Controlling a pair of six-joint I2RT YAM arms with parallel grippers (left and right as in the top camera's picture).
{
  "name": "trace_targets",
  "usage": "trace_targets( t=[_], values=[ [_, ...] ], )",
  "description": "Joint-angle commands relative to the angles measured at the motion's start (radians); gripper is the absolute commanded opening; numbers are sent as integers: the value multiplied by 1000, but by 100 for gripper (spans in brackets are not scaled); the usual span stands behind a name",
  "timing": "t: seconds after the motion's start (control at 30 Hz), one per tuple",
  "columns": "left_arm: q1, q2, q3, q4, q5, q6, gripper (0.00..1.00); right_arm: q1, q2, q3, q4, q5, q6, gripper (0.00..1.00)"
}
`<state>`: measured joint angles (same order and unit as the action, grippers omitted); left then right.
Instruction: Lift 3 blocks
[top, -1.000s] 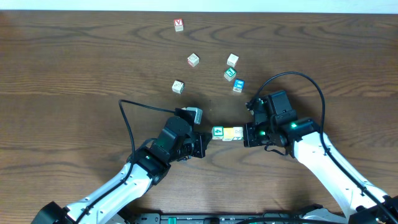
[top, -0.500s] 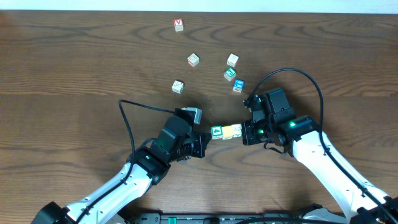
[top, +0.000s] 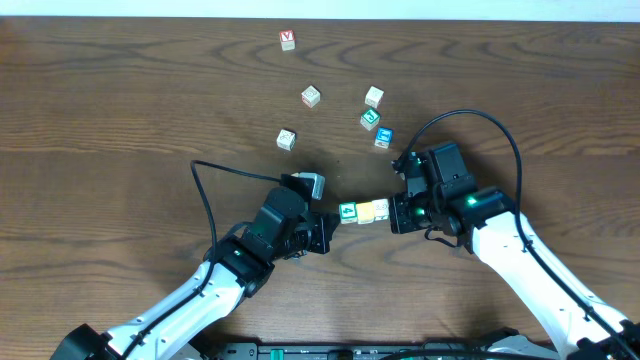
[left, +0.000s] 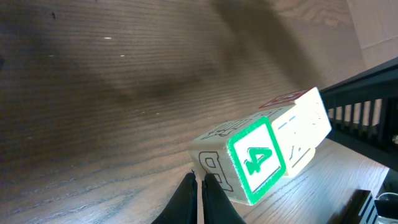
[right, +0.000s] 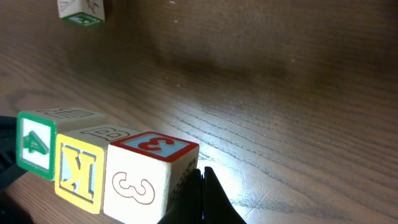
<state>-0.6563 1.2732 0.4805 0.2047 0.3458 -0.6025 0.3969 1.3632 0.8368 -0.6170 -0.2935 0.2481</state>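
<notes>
Three blocks form a tight row between my two grippers: a green-faced block (top: 349, 212), a yellow block (top: 367, 211) and a pale block with red marks (top: 381, 210). My left gripper (top: 333, 221) is shut, its tips pressing the green end. My right gripper (top: 395, 213) is shut too, pushing against the pale end. The left wrist view has the green "4" block (left: 255, 158) beside the left gripper (left: 199, 186). Seen from the right wrist, the pale "3" block (right: 146, 180), the yellow block (right: 78, 171) and the green block (right: 34, 143) line up beside the right gripper (right: 201, 180). Whether the row touches the table I cannot tell.
Further back lie loose cubes: a red-topped one (top: 288, 39), two pale ones (top: 311, 96) (top: 374, 96), a teal cube (top: 370, 119), a blue cube (top: 383, 137) and a pale green-edged cube (top: 287, 139). Cables loop off both arms.
The row of blocks and the right gripper shifted slightly toward the back of the table between the earliest frame and now. The left arm has barely moved.
</notes>
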Motion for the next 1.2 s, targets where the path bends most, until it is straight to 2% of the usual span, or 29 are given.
trace_targets(
  t=[0.0, 1.17],
  values=[
    [-17, -9, 31, 21, 92, 0, 7, 44, -38, 35, 10, -178, -21, 1],
    [-17, -47, 32, 13, 92, 0, 7, 45, -40, 40, -21, -160, -21, 1]
  ],
)
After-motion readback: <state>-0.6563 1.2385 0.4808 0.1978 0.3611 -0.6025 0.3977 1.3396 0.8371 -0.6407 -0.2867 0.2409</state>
